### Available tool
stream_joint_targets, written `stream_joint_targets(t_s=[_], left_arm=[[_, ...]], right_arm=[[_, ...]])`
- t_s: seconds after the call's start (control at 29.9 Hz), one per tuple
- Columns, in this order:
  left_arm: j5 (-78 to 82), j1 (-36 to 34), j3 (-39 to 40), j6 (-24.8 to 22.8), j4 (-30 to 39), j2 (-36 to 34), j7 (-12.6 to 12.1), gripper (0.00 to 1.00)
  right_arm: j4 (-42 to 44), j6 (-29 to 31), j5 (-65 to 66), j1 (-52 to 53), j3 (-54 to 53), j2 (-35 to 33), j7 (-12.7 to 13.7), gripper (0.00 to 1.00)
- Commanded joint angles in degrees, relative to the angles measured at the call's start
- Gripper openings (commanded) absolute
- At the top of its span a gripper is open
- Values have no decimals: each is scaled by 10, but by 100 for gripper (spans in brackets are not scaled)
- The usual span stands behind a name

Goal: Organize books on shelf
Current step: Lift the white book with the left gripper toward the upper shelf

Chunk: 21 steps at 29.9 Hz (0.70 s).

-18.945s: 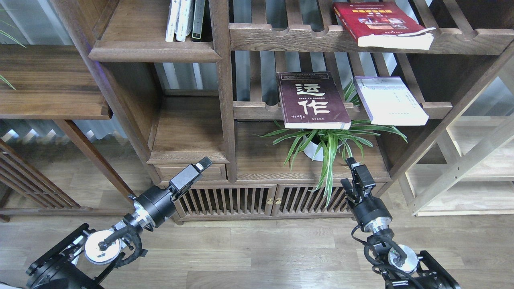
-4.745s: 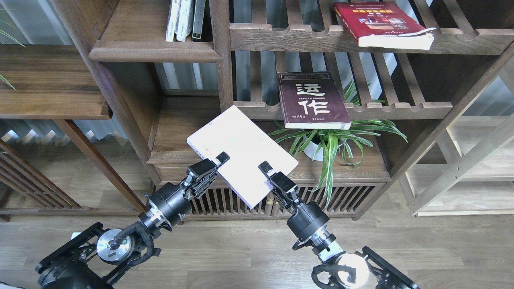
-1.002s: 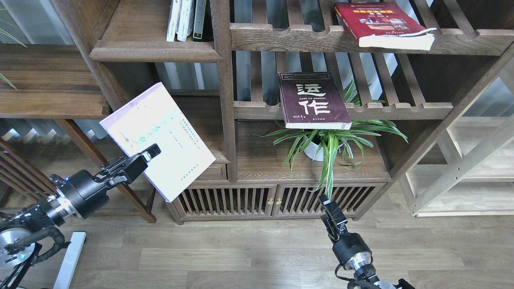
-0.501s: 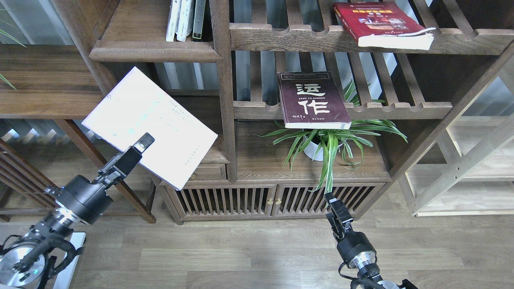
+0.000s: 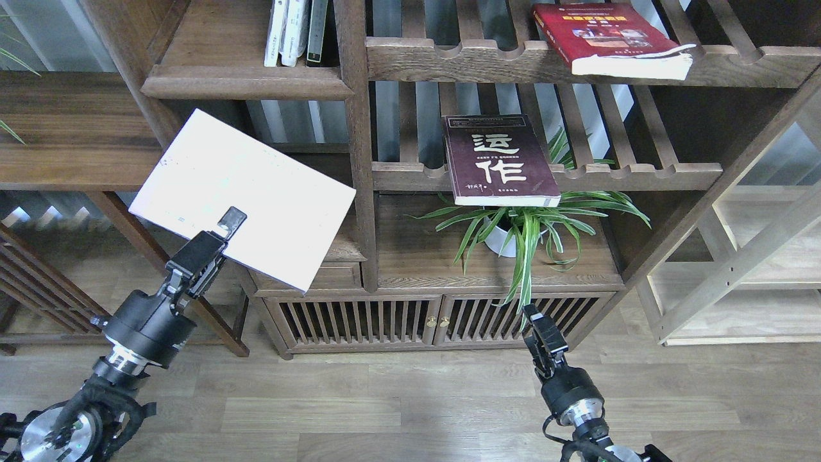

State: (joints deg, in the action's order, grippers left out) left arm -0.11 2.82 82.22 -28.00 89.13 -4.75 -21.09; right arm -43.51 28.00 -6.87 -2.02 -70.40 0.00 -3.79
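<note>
Up and right of the left gripper point(image 5: 221, 234) sits the solid shelf point(image 5: 247, 80), the dark board with the rounded front edge and a few upright books point(image 5: 296, 32) at its right end. That direction is what the coming placement turns on, in my judgement. Left gripper is clamped on the near edge of the pale lavender-white book point(image 5: 247, 199); one finger shows on top of the cover, the other is hidden under it. Book is held flat-ish, cover facing the camera, tilted, long axis running from upper left down to lower right. Its far upper-left corner is just below the shelf's underside, overlapping the bookcase upright in view. Depth gap there cannot be told.

Left arm comes up from the bottom-left corner, forearm angled up and right, wrist roughly square to the book's near edge. To go in beside the upright books the book probably needs lifting above the shelf edge and turning onto its spine or edge.

Right gripper point(image 5: 537, 324) is low, in front of the slatted cabinet doors point(image 5: 410, 321), under the spider plant point(image 5: 526, 224), holding nothing. Seen small and dark, fingers apart, how wide the gap is cannot be told. It is well apart from the shelf, so the left arm is the nearer one.

Dark maroon book point(image 5: 499, 160) lies flat on the middle slatted rack. Thick red book point(image 5: 609, 38) lies on the upper slatted rack, top right. Both untouched.
</note>
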Motion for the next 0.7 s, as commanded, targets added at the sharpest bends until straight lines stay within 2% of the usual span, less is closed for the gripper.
stream_joint_targets(t_s=[0.0, 0.23, 0.4, 0.53, 0.67], left_arm=[[3, 3, 0, 0, 3, -1, -4, 2], [81, 7, 31, 0, 29, -31, -13, 2], [134, 7, 75, 0, 77, -53, -18, 2], [157, 7, 123, 0, 108, -56, -65, 2], [161, 2, 166, 0, 125, -58, -69, 2]], right_arm=[[0, 0, -2, 0, 0, 0, -1, 99], [-3, 0, -4, -3, 0, 0, 1, 99], [2, 0, -12, -2, 0, 0, -2, 99], [4, 0, -17, 4, -1, 0, 0, 99], [4, 0, -17, 7, 1, -13, 4, 99]])
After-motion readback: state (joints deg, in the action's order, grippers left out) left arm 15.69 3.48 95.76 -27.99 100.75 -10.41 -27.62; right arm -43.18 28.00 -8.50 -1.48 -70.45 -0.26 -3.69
